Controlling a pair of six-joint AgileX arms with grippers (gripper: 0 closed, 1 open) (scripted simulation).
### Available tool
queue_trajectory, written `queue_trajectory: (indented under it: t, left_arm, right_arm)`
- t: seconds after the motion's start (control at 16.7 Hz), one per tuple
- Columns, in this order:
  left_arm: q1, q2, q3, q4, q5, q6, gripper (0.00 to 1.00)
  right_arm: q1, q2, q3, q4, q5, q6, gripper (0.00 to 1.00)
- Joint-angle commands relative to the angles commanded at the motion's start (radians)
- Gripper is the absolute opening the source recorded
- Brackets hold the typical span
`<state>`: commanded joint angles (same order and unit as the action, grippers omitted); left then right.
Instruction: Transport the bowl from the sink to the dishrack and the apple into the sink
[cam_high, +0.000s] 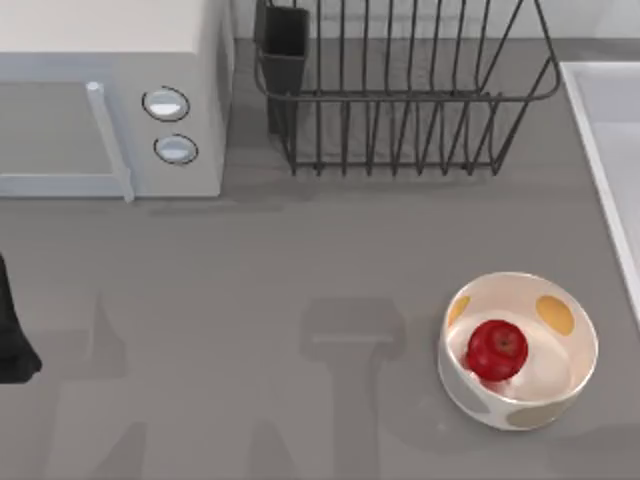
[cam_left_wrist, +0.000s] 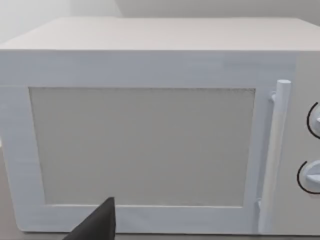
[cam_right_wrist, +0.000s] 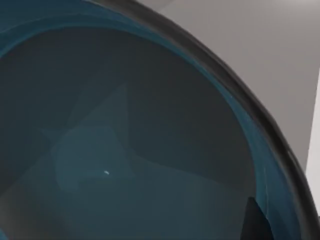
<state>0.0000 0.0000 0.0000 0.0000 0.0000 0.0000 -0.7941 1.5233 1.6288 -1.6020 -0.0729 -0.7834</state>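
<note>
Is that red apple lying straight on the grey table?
No. In the top view the apple sits inside the white spotted bowl, which itself stands on the table.

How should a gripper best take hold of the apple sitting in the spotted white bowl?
Come straight down from above and close on the apple across its round sides. The white bowl walls it in all around, so a sideways approach looks blocked; its top with the stem dimple faces up.
</note>
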Motion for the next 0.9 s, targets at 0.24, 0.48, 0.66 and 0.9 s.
queue_trajectory:
  t: [0.24, 0.48, 0.66, 0.9]
  left_arm:
    - [0.000, 0.000, 0.000, 0.000, 0.000, 0.000, 1.00]
    - [0.000, 0.000, 0.000, 0.000, 0.000, 0.000, 1.00]
    - [0.000, 0.000, 0.000, 0.000, 0.000, 0.000, 1.00]
    - [0.000, 0.000, 0.000, 0.000, 0.000, 0.000, 1.00]
  right_arm:
    - [0.005, 0.003, 0.003, 0.002, 0.000, 0.003, 0.00]
    - [0.067, 0.004, 0.024, 0.060, 0.032, 0.043, 0.00]
    - [0.224, 0.017, 0.059, 0.196, 0.106, 0.127, 0.00]
    - [0.539, 0.062, 0.085, 0.462, 0.251, 0.278, 0.00]
